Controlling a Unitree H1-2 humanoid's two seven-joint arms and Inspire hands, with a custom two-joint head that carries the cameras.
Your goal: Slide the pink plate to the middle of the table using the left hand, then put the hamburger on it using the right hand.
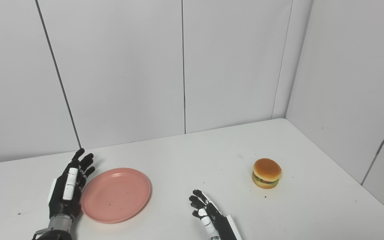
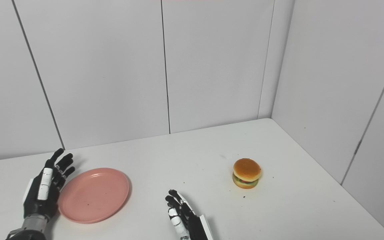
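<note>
A pink plate (image 1: 116,195) lies flat on the white table (image 1: 192,156), left of centre, with nothing on it. My left hand (image 1: 68,188) stands on edge just left of the plate, fingers straight and apart, its palm facing the plate's left rim; contact with the rim cannot be told. The hamburger (image 1: 266,173) sits upright on the right part of the table. My right hand (image 1: 208,215) is open near the front edge, fingers spread, well short and left of the hamburger, holding nothing.
White wall panels close off the table's back and right sides. The table's far right corner (image 1: 283,120) meets the walls. A few small dark specks dot the tabletop near the hamburger.
</note>
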